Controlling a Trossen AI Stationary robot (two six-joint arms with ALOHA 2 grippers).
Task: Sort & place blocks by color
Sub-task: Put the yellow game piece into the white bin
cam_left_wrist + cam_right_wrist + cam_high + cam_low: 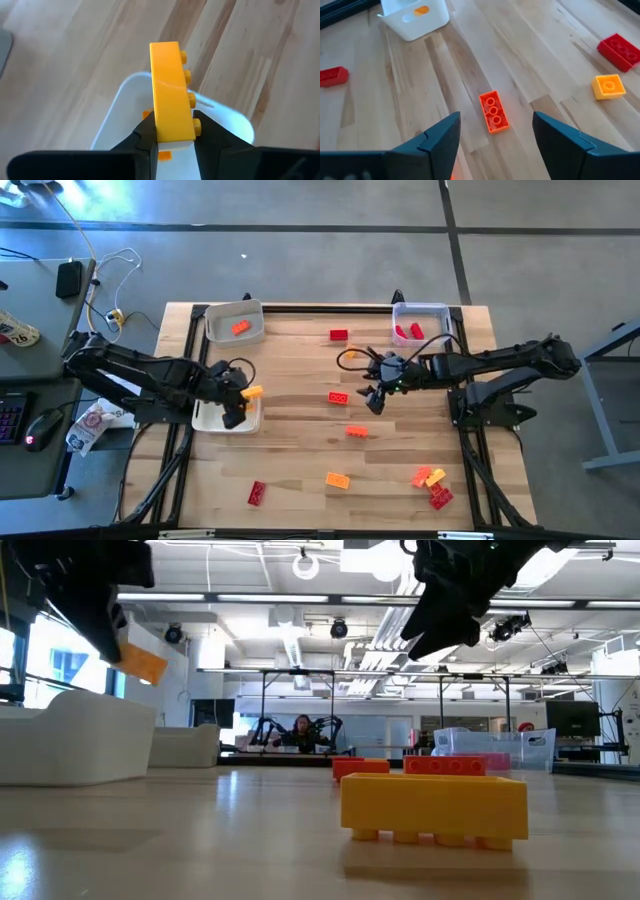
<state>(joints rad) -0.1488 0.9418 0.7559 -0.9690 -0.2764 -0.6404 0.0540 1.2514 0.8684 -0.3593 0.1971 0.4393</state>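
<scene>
Left gripper [172, 135]: clamped on a yellow-orange block [171, 95], studs to one side, held above the white tray [203, 420] at the table's left edge. A bit of orange shows inside that tray, probably another block, mostly hidden.

Right gripper [495, 135]: fingers spread wide, grasping nothing, hovering over mid-table above a red block [493, 111] lying flat, hollow underside up.

Far-left tray [250, 330]: one orange block [240, 328] inside.

Far-right clear tray [436, 313]: red blocks [408, 331] inside.

Loose on the wooden table [300, 370]:
- red block [338, 335], far centre
- orange block [357, 432], centre
- orange block [337, 479], near centre
- red block [257, 493], near left
- cluster of orange, yellow-orange and red blocks [432, 485], near right, touching or just beside one another
</scene>
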